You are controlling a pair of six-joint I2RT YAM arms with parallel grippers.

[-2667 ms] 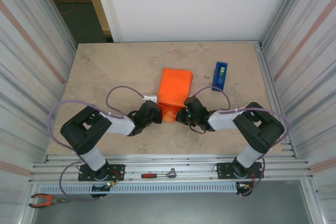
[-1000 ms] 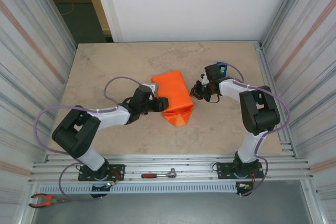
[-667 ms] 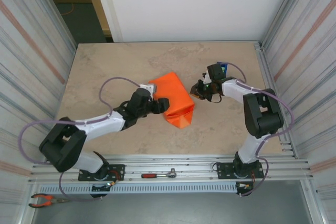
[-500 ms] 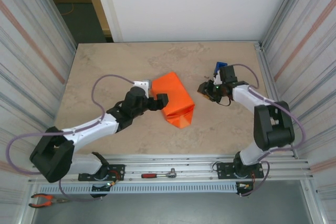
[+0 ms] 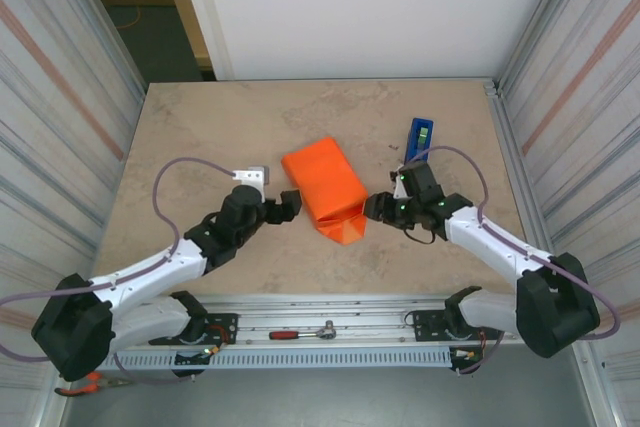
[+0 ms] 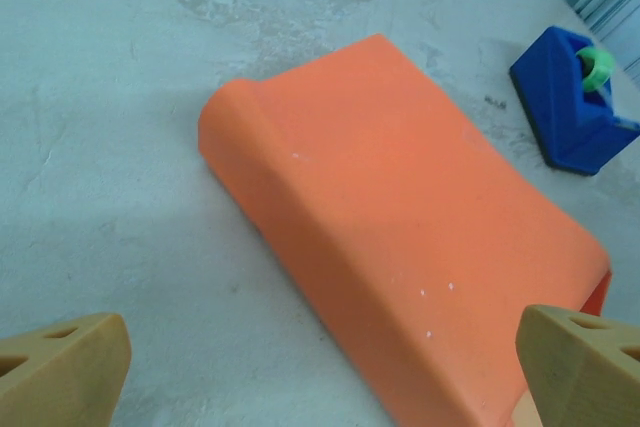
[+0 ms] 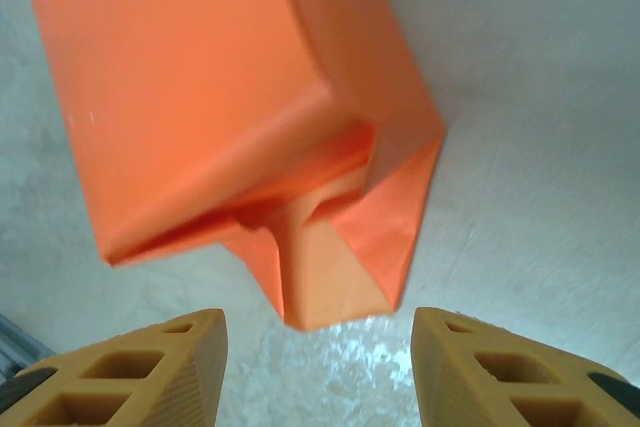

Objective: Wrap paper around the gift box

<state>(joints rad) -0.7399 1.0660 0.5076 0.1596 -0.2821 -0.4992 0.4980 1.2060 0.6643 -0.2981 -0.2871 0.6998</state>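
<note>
Well, the paper (image 5: 322,187) lies near the middle of the surface (image 5: 200,137), folded into a blocky orange parcel that sits at a slant. Its far end is closed and smooth. Its near end is looser, with creased folds that run down to a pointed flap (image 7: 330,287) lying flat on the stone-coloured top.

The left claw (image 5: 288,203) is raised just beside the parcel's left side, with its jaws spread wide and nothing between them. From its own camera, the tan fingertips (image 6: 62,359) stand at the two bottom corners, and the parcel's long rounded edge runs across in front of them, untouched.

The right claw (image 5: 372,209) is just off the parcel's near right corner, also raised. Its jaws are apart and empty, and from its wrist the flap's tip points toward the gap between the two fingers (image 7: 130,367) without reaching them.

A blue tape holder (image 5: 419,143) stands behind the right arm, apart from the parcel.
</note>
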